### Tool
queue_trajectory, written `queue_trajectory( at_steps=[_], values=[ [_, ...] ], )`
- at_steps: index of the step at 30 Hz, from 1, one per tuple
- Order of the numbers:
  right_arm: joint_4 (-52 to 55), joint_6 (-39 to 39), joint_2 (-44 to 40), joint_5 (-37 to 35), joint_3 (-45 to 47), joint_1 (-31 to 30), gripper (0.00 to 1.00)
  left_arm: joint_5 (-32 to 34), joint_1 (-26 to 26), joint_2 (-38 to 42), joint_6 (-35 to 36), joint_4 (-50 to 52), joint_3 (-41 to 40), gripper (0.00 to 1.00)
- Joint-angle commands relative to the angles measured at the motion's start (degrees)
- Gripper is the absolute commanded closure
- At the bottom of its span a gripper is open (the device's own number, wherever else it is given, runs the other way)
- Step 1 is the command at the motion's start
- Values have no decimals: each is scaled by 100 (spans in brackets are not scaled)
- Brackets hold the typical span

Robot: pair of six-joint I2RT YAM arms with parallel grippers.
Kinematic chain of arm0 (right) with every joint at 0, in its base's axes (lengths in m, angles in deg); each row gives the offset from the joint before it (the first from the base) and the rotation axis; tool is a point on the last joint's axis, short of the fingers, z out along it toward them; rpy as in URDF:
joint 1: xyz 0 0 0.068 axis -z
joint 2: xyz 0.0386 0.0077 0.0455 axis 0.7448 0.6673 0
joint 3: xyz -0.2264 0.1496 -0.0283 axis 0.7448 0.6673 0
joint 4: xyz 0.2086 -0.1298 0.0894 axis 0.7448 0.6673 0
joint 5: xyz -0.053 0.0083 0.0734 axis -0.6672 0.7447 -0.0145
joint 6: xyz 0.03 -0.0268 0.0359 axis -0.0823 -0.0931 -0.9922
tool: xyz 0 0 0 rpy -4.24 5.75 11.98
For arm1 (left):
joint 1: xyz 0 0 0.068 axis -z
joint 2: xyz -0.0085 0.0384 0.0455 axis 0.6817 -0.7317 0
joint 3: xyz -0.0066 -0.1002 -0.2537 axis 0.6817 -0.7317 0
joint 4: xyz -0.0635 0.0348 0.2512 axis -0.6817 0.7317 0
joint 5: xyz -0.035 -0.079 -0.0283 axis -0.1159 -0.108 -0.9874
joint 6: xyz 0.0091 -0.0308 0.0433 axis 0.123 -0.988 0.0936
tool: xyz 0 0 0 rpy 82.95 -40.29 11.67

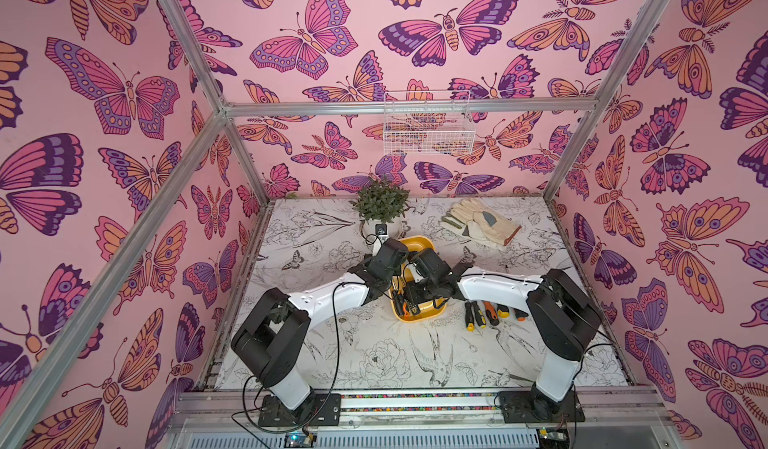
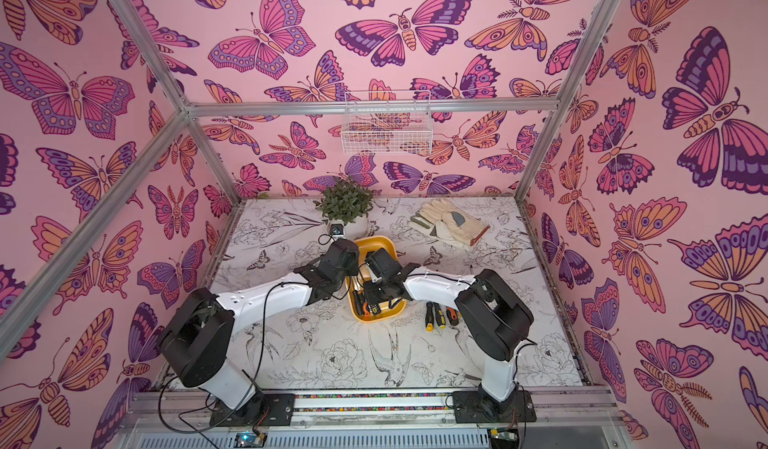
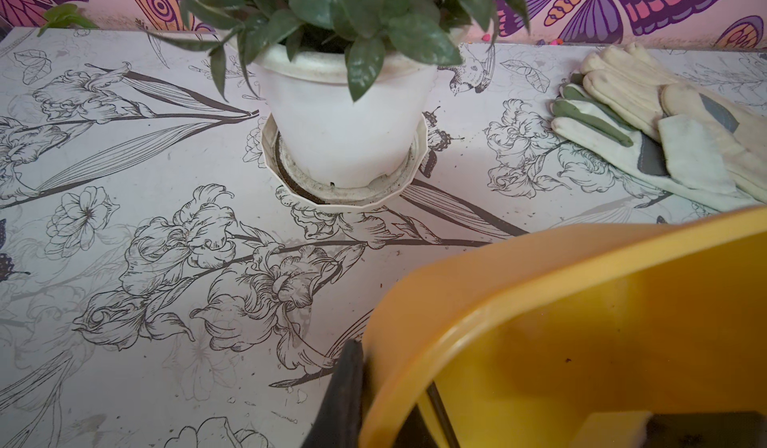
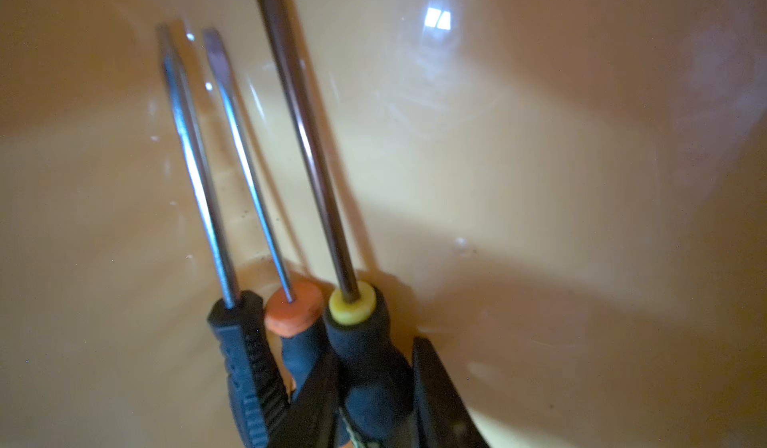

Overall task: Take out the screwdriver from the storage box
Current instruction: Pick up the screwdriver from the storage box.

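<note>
Right jaws clamp the yellow-collared screwdriver (image 4: 352, 307) inside the storage box (image 4: 539, 155).

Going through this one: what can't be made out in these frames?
The storage box: left arm and right arm cover its middle in both top views.
The right gripper: lost among dark tools in both top views.
The yellow-collared screwdriver: tip cut off by the right wrist view's edge.
The screwdrivers on the table: far ends under the right arm, both top views.
The wire basket: contents too small in both top views.
</note>
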Motion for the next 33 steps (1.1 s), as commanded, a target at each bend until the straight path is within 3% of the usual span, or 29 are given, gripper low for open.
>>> queue_trajectory(
  at_steps=[1, 6, 18, 33],
  values=[
    [218, -168, 654, -1123, 187, 107, 84, -423, 127, 31, 43, -60, 80, 100],
    [137, -186, 420, -1096, 305, 109, 100, -483, 80, 22, 6, -55, 63, 100],
    [-172, -38, -569, -614, 635, 103, 100, -502, 17, -77, -136, 85, 187, 100],
    [275, 82, -1799, -659, 765, 96, 100, -540, -24, -256, -123, 266, 405, 100]
  ],
)
